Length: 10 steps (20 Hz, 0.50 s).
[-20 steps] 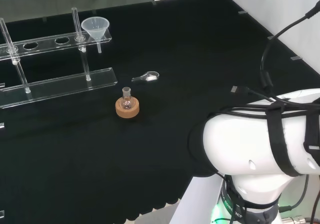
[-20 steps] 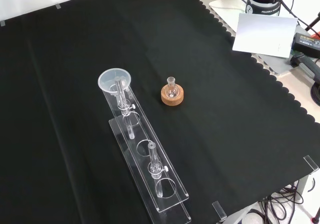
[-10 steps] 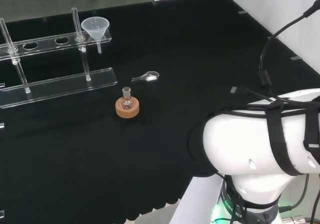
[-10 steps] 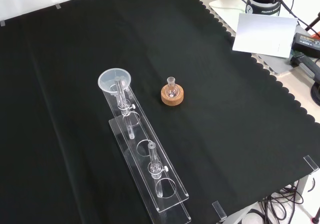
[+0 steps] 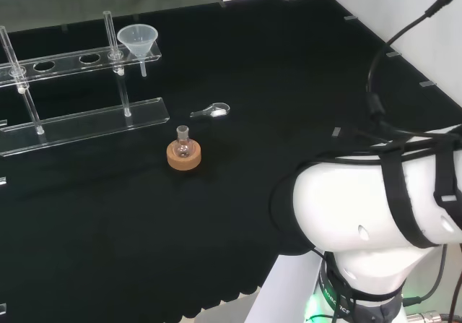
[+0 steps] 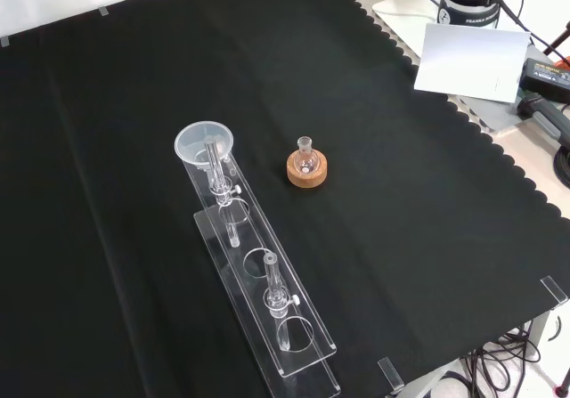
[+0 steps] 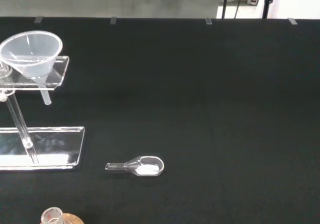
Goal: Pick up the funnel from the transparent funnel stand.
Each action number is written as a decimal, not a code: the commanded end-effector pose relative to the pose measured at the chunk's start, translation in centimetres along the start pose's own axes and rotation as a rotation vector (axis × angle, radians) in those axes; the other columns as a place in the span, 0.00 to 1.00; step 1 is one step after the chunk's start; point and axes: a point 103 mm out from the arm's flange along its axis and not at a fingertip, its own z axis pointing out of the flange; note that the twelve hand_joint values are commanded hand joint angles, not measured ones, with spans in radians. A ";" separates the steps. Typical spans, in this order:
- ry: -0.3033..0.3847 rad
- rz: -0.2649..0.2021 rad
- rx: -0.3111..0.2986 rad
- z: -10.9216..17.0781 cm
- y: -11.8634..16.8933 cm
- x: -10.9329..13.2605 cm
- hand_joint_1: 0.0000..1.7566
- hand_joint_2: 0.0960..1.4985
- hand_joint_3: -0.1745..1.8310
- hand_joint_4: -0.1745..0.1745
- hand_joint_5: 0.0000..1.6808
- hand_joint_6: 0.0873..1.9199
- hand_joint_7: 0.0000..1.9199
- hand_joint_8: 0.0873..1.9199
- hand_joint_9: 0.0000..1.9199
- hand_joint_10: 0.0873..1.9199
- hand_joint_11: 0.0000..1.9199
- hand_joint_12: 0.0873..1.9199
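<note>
- A laboratory bench, draped in black cloth point(image 6: 401, 220).
- Glassware: clear funnel stand point(image 6: 258, 291), funnel point(image 5: 138, 40), small flask point(image 5: 183, 144) on cork ring point(image 5: 185, 157).

We count 1 funnel point(image 5: 138, 41), seated in the end hole of 1 transparent funnel stand point(image 5: 79, 117). On that stand we make out 2 upright clear rods point(image 6: 274, 284) in the front view. We see 1 small round flask point(image 5: 183, 144) resting on 1 cork ring point(image 5: 184, 158). On the black cloth point(image 5: 253, 63) near it lies 1 small clear scoop point(image 7: 139, 166). Under all of it we count 1 sheet of cloth.
</note>
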 end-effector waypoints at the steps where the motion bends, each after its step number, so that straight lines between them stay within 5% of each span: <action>1: -0.017 -0.025 0.041 1.5 3.5 2.7 0.00 0.74 0.31 0.60 0.09 0.00 0.02 0.05 0.04 0.29 0.04 0.70; 10: -0.024 -0.150 0.087 5.0 10.5 8.8 0.05 0.72 0.24 0.57 0.09 0.00 0.01 0.11 0.06 0.33 0.05 0.71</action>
